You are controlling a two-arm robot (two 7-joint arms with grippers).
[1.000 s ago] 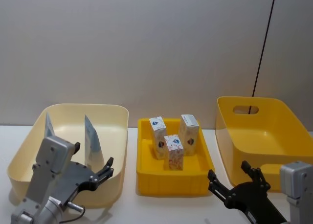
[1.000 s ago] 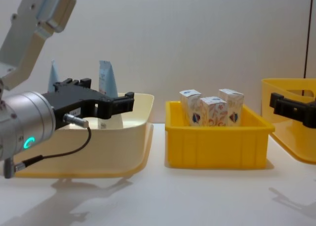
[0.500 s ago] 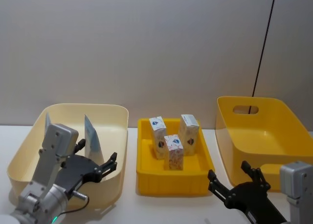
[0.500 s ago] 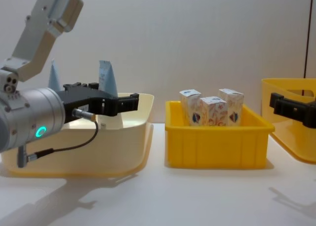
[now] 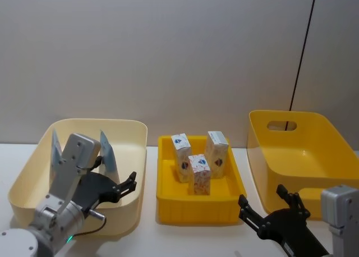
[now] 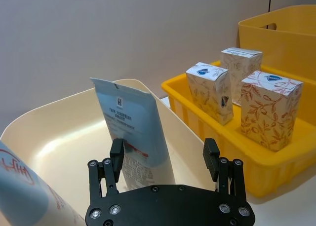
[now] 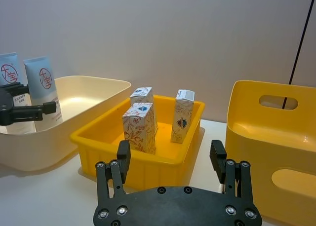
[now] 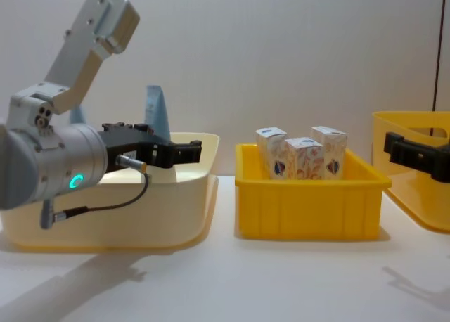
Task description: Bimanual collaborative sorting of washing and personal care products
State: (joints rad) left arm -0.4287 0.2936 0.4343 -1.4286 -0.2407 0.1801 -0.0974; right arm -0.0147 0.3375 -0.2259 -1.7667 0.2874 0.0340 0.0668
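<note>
Reaches from 7 toward 1 o'clock with left arm, left jaws parted; holds right jaws spread at 5 o'clock.

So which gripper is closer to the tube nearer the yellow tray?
Left. The left gripper is open right by that tube, over the cream bin; the right gripper hangs beyond the tray, before the large yellow bin.

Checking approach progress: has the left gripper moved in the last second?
Yes. The left gripper has advanced farther forward over the cream plastic bin, toward the upright pale blue squeeze tube.
</note>
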